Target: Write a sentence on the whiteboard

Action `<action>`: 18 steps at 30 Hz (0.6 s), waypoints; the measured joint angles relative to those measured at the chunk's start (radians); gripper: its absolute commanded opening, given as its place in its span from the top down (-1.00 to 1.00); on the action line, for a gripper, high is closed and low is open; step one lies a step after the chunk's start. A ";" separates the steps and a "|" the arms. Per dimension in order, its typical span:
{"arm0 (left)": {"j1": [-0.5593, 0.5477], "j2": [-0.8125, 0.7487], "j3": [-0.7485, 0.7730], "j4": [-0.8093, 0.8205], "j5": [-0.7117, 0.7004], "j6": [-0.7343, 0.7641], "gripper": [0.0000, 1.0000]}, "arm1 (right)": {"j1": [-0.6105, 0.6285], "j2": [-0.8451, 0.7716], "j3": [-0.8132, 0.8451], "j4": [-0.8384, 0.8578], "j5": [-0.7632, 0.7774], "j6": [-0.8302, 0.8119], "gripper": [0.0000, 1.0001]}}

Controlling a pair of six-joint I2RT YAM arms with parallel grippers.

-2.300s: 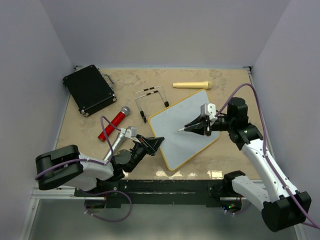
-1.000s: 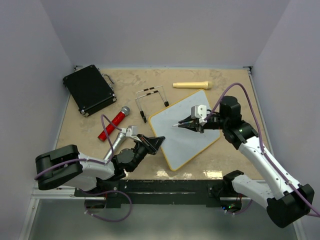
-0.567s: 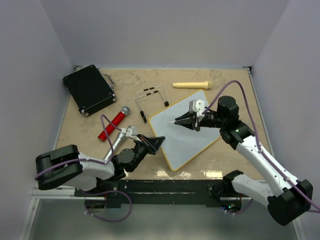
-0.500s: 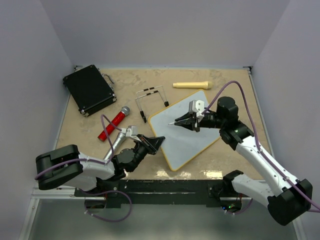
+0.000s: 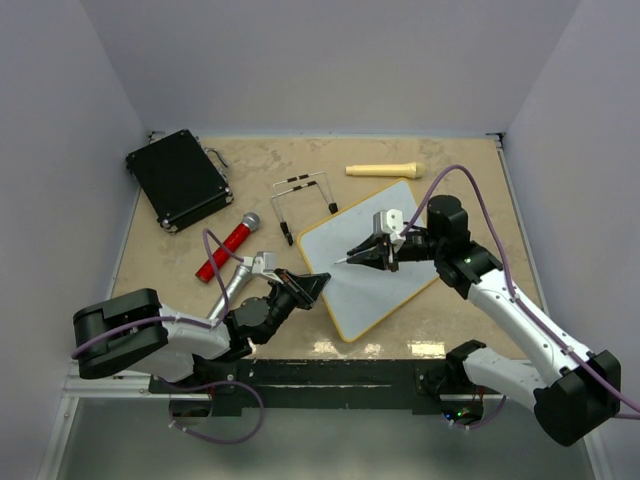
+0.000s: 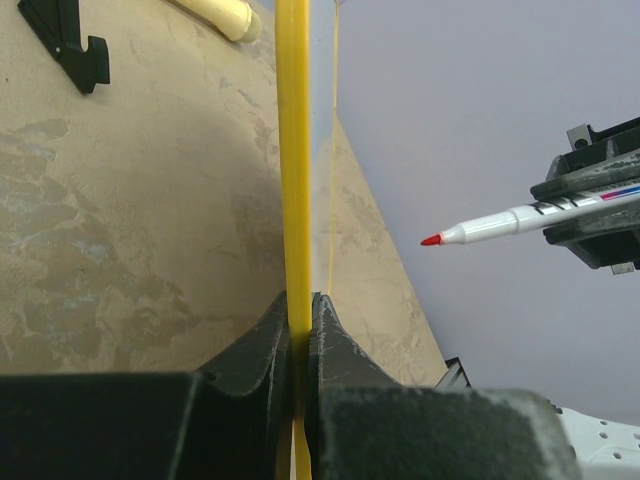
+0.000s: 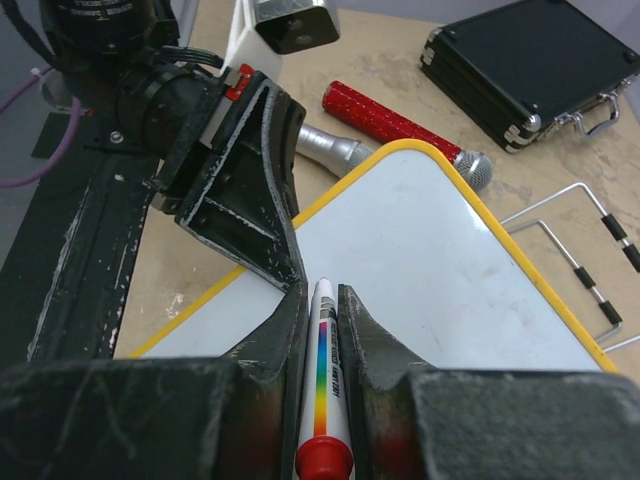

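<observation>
Whiteboard [image 5: 365,300] edge, likely in left pincer [image 5: 305,288]

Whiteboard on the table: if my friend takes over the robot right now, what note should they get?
The left fingers are shut on the edge of the white glossy whiteboard with the yellow frame.
The right fingers are shut on the white marker with the red tip, held off the board.
Done: board clamped, marker uncapped.
Left: the whole sentence; nothing is written yet.
</observation>
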 measured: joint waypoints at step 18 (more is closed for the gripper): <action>0.000 0.000 0.000 0.000 0.000 -0.003 1.00 | 0.009 0.039 0.035 -0.053 0.011 -0.014 1.00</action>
